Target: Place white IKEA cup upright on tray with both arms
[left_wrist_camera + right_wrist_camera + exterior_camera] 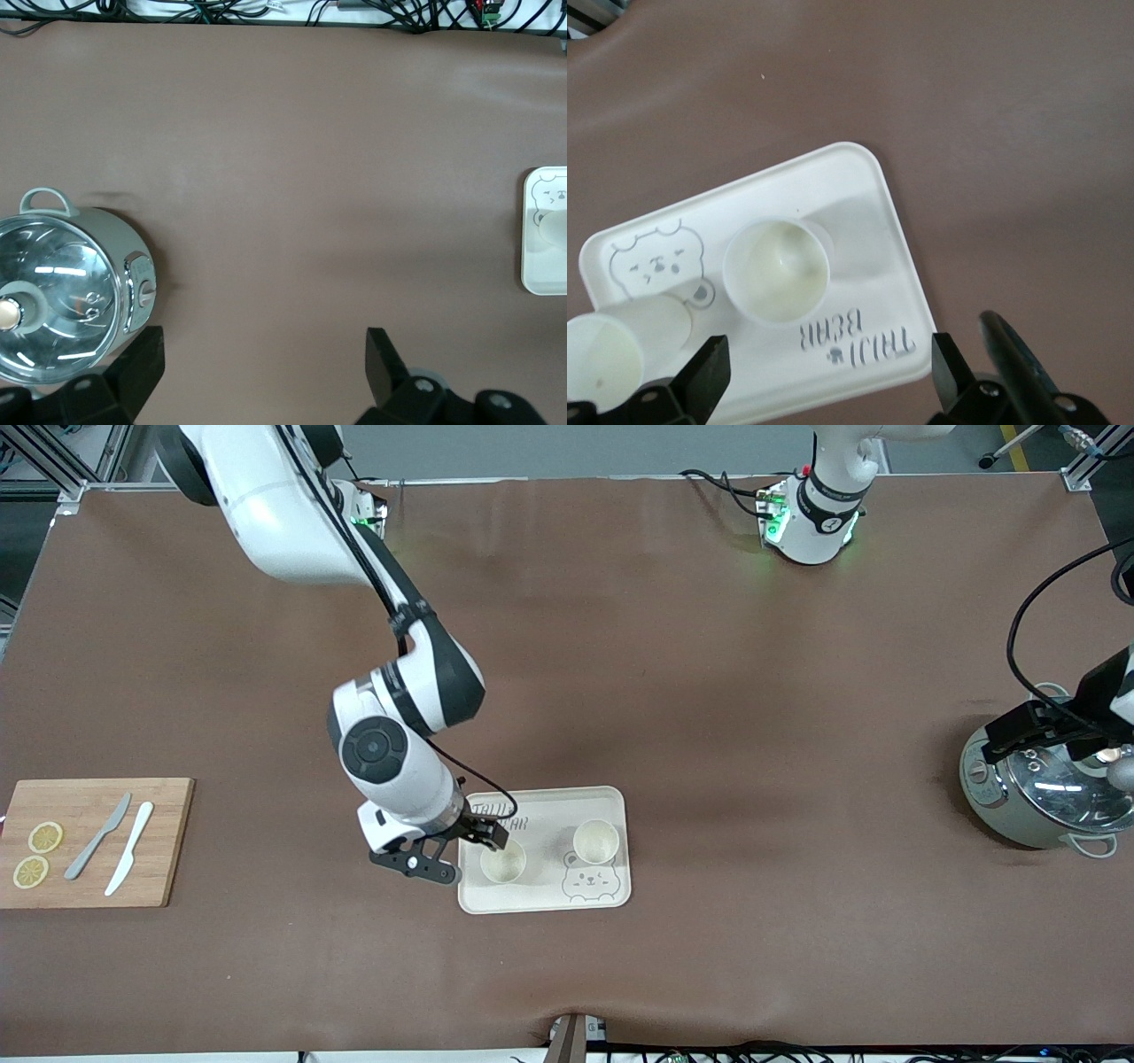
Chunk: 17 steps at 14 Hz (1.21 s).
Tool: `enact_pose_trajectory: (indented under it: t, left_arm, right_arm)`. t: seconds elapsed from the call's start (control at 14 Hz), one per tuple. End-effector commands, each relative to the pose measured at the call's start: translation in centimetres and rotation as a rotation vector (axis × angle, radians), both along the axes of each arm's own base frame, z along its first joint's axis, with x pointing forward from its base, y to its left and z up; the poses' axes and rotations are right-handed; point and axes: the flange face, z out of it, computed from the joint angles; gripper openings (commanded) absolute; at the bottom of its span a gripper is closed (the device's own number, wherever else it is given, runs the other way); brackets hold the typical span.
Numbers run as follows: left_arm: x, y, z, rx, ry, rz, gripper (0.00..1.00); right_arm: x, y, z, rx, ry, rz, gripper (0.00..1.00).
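The cream tray (542, 895) with "TAIJI BEAR" lettering and a bear face lies nearer the front camera, mid-table. Two white cups stand upright on it: one (503, 862) by the lettering, one (595, 841) by the bear face. My right gripper (485, 833) is open and empty, high above the tray's lettered part. The right wrist view shows the tray (868, 190), both cups (777, 268) (602, 359) and the right gripper (828, 372). My left gripper (1019, 735) is open and empty, waiting over the pot's edge; the left wrist view shows the pot by one of its fingers.
A grey-green pot with a glass lid (1050, 788) sits at the left arm's end, also in the left wrist view (62, 297). A bamboo cutting board (93, 841) with two lemon slices and two knives lies at the right arm's end. Cables run along the front edge.
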Motion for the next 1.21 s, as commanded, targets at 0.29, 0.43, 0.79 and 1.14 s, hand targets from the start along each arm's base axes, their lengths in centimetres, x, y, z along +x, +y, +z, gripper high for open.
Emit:
enact_pose_trajectory:
  t: [0.29,0.43,0.79,1.14]
  left_arm:
    - [-0.9,0.1,0.9,0.004,0.019,-0.013,1.00]
    - [-1.0,0.2,0.9,0.006,0.027,-0.012,1.00]
    - [-1.0,0.3,0.9,0.008,0.025,-0.010,1.00]
    - [-1.0,0.3,0.9,0.008,0.025,-0.010,1.00]
  right_arm:
    - [-6.0,-8.4,16.9,-0.041,0.124,0.086,1.00]
    - [-7.8,-13.6,19.9,-0.044,0.140,0.133,1.00]
    - [-10.9,-26.8,23.4,-0.064,0.106,0.240,1.00]
    - [-10.1,-38.1,23.3,-0.058,0.083,0.210,1.00]
